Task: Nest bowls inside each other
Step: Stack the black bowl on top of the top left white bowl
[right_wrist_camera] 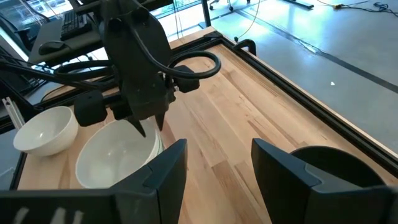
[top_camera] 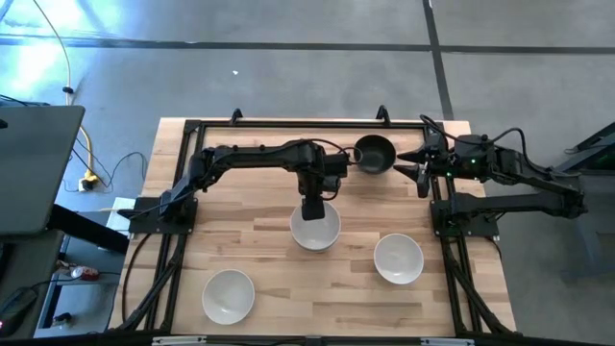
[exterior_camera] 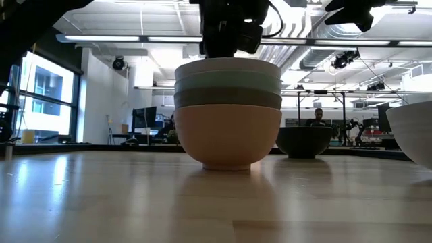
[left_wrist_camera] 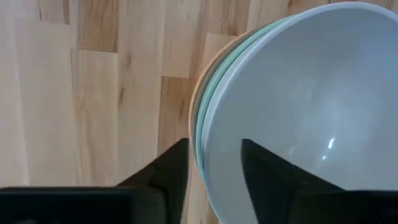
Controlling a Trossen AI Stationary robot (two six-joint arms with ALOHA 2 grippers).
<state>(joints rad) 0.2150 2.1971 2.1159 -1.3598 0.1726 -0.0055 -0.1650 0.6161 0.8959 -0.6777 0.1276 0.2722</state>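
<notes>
Left arm: reaches from its base at the table's left edge across to the middle; the left gripper (top_camera: 313,208) points down over the back rim of the stack of bowls (top_camera: 315,229).
Left gripper state: fingers (left_wrist_camera: 163,180) parted a little, one outside and one inside the rim of the top bowl (left_wrist_camera: 298,118); whether they press on the rim cannot be told.
Right arm: folded at the back right of the table, behind and to the right of the stack; right gripper (top_camera: 415,161) points toward the black bowl (top_camera: 374,154).
Right gripper state: partly open, holding nothing; the black bowl lies just beyond one fingertip.
Stack contents: peach bowl (exterior_camera: 229,135) at the bottom on the table (exterior_camera: 101,196), then a grey one (exterior_camera: 228,99), a mint green one (exterior_camera: 228,82), and a white one uppermost.
Stack position: middle of the table, directly under the left gripper.
Black bowl: alone, empty, behind the stack and slightly to its right.
White bowl, right (top_camera: 398,259): alone, empty, in front of the stack and to its right.
White bowl, left (top_camera: 228,294): alone, empty, in front of the stack and to its left, near the front edge.
</notes>
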